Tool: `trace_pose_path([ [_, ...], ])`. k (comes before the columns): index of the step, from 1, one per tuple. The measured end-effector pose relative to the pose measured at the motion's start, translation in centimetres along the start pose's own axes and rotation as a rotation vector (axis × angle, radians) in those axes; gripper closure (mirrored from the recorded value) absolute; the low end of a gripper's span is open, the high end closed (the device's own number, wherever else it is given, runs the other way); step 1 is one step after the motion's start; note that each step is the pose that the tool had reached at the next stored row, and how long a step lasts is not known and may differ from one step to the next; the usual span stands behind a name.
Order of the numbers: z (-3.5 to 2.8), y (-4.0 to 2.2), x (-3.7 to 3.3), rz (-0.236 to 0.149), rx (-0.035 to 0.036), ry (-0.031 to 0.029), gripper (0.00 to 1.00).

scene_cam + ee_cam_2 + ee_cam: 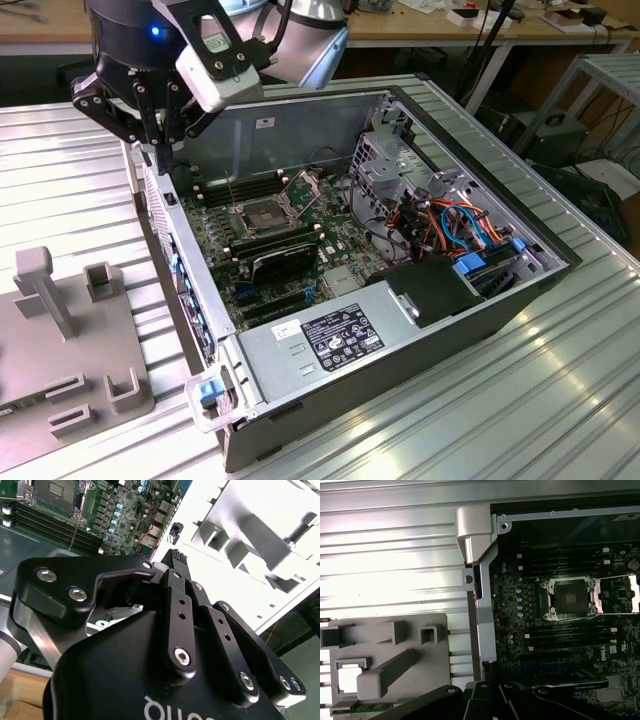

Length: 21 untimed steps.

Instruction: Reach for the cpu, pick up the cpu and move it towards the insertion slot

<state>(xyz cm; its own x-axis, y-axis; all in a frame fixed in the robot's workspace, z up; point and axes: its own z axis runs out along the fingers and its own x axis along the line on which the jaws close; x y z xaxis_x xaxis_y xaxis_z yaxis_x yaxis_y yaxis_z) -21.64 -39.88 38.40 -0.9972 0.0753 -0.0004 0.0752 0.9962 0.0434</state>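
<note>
In the first wrist view the cpu (348, 679) is a pale square chip lying in a recess of the grey fixture plate (420, 655), beside a grey bar-shaped block. The insertion slot (570, 597) is a shiny-framed square socket with a dark centre on the motherboard, also seen as the insertion slot (262, 215) and the insertion slot (57, 492). My gripper (160, 150) hangs above the case's side wall, between the fixture plate and the motherboard, well apart from the cpu. In the second wrist view the gripper (176, 557) has its fingers drawn together with nothing between them.
The open computer case (470, 160) lies on a ribbed metal table (560, 380), with drive cage, coloured cables and a power supply (340, 335) inside. Black memory slots (570, 632) run beside the socket. The fixture plate (60, 340) carries upright posts and brackets.
</note>
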Motion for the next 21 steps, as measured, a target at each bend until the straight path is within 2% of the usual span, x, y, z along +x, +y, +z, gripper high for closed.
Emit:
trace_pose_path([
  [8,0.03,-0.07,0.94,0.000,0.0000,0.0003,0.89],
  [11,0.04,-0.12,1.54,0.000,0.0000,0.0003,0.89],
  [21,0.07,-0.23,2.90,0.000,0.0001,0.0004,0.89],
])
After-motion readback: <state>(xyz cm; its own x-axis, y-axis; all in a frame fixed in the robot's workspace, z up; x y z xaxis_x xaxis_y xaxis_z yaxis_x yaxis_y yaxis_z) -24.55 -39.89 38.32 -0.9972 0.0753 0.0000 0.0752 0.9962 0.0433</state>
